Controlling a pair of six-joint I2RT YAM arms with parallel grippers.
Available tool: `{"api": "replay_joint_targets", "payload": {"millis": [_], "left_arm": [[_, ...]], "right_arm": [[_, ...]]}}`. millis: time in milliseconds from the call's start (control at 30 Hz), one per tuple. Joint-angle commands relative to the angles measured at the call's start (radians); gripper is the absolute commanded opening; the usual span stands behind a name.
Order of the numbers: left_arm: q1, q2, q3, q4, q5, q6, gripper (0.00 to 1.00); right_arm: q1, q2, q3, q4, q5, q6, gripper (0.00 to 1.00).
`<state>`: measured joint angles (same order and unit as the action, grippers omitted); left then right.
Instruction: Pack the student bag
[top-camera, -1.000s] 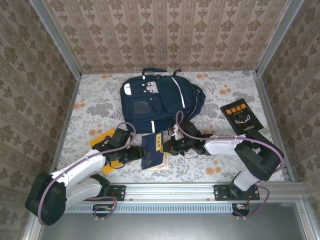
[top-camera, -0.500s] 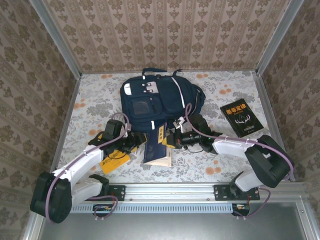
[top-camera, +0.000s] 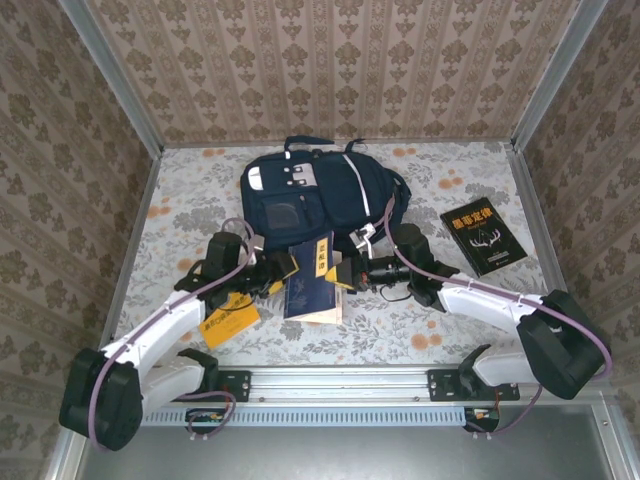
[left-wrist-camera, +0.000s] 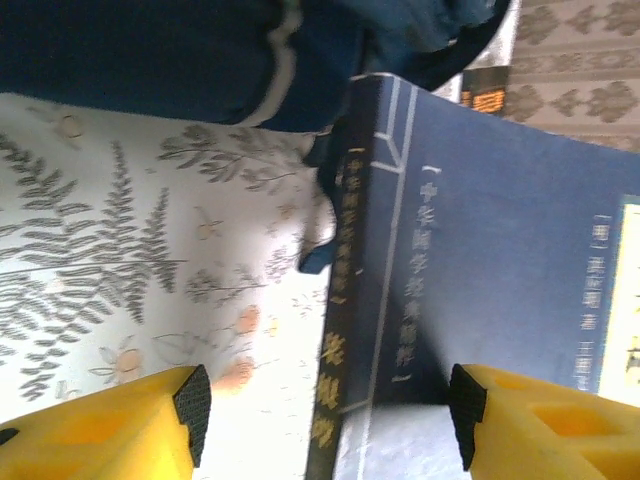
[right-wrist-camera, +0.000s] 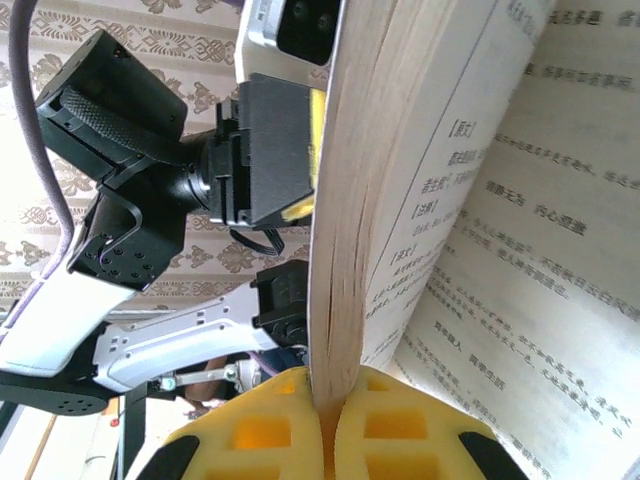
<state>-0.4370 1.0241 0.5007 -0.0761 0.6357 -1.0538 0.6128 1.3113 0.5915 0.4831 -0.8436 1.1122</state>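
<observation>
"Bag, where's the student bag (top-camera: 310, 200)?"

"Far middle of the worktop (top-camera: 190, 200), lying flat. Right fingers (right-wrist-camera: 270, 430) are clamped on pages of the blue book (top-camera: 310, 288) just near of it; left fingers (left-wrist-camera: 110, 430) stand open either side of its spine."

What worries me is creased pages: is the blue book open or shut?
Partly open: the book shows printed pages splayed beside the block the right gripper pinches.

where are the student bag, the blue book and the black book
student bag (top-camera: 335, 200), top external view, navy main body
blue book (top-camera: 308, 285), top external view, blue cover
black book (top-camera: 483, 236), top external view, front cover
</observation>
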Motion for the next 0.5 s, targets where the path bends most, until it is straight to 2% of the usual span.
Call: {"api": "replay_joint_targets", "payload": {"millis": [0,133,200,267,467], "left_arm": [[0.002,-0.027,0.018,0.120,0.058,-0.093,0.67],[-0.006,-0.035,0.019,0.211,0.081,-0.155,0.65],[-0.008,-0.048,0.028,0.220,0.079,-0.160,0.60],[-0.008,-0.062,0.032,0.222,0.075,-0.158,0.53],[-0.012,-0.072,0.042,0.205,0.060,-0.129,0.22]], "right_arm": [[-0.005,-0.039,0.013,0.081,-0.031,0.009,0.00],[-0.022,-0.048,0.015,0.068,-0.013,0.007,0.00],[-0.034,-0.046,0.019,0.055,-0.009,0.005,0.00],[-0.043,-0.042,0.029,0.029,-0.008,-0.008,0.00],[-0.059,-0.027,0.069,-0.062,0.003,-0.054,0.00]]}}
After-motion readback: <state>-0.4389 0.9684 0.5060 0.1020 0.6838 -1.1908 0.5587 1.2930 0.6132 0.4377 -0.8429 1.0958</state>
